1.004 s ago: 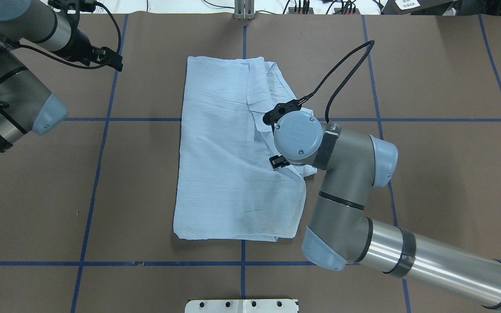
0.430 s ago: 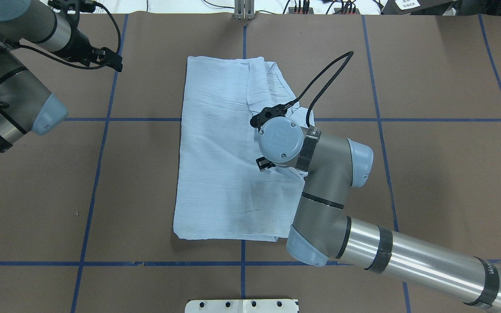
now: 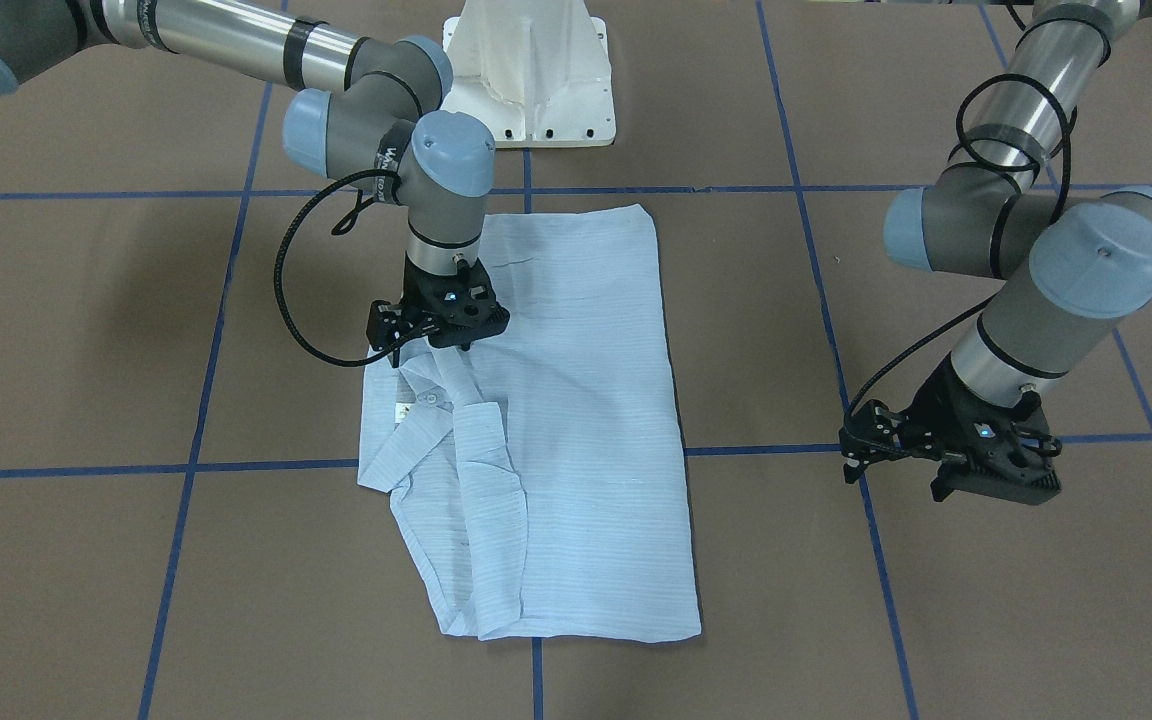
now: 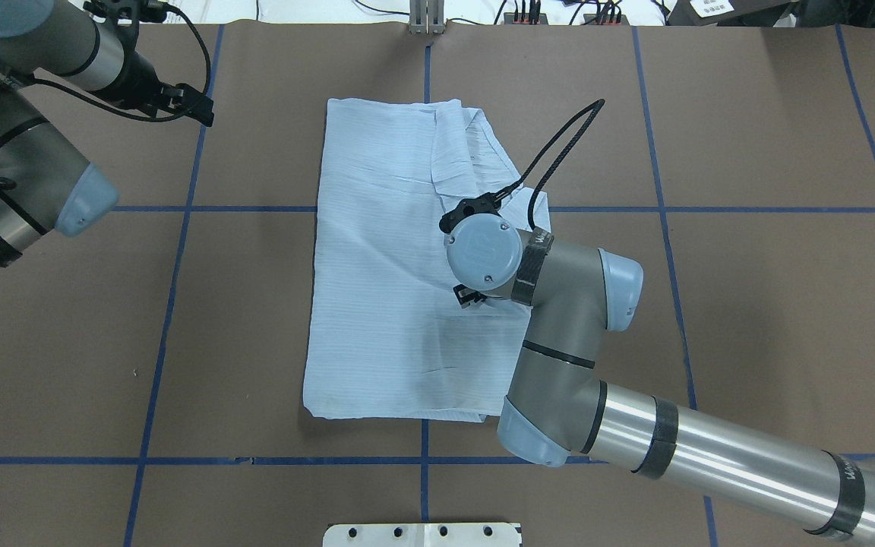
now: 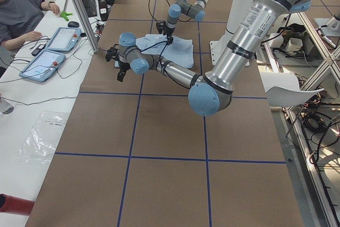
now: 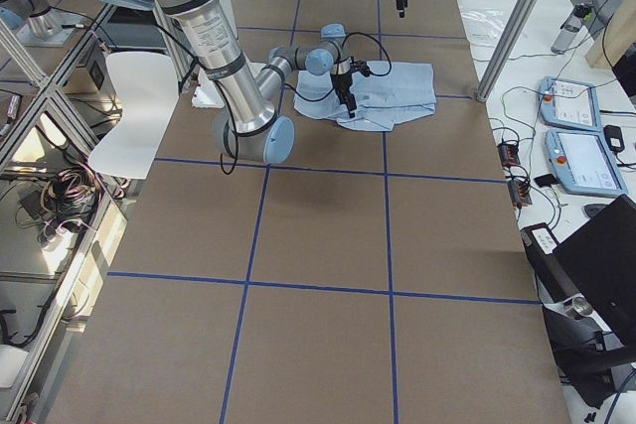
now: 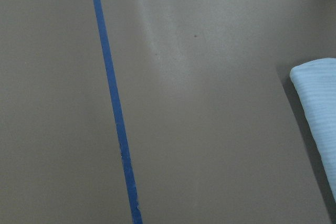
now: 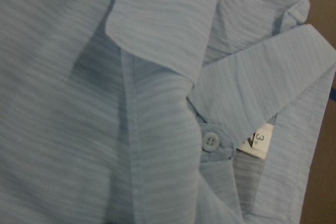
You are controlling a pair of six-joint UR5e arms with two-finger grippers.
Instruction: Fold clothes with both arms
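Shirt (image 4: 377, 304) is laid partly folded at mid-table. Right gripper (image 3: 439, 330) has been carried left onto its collar (image 3: 414, 390) side, so another fold is judged begun; left gripper (image 3: 986, 468) is parked far left. Both grippers are open.

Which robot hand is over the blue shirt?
The right gripper: it hangs over the shirt by its collar. The left gripper hangs off to the side, over the brown table.

1. "3" is printed on the shirt's (image 8: 63, 103) white neck label (image 8: 258, 141), at three o'clock from a white button (image 8: 211, 141).
2. White lettering on the right arm's (image 3: 216, 35) black band (image 3: 391, 155) is too small to read.
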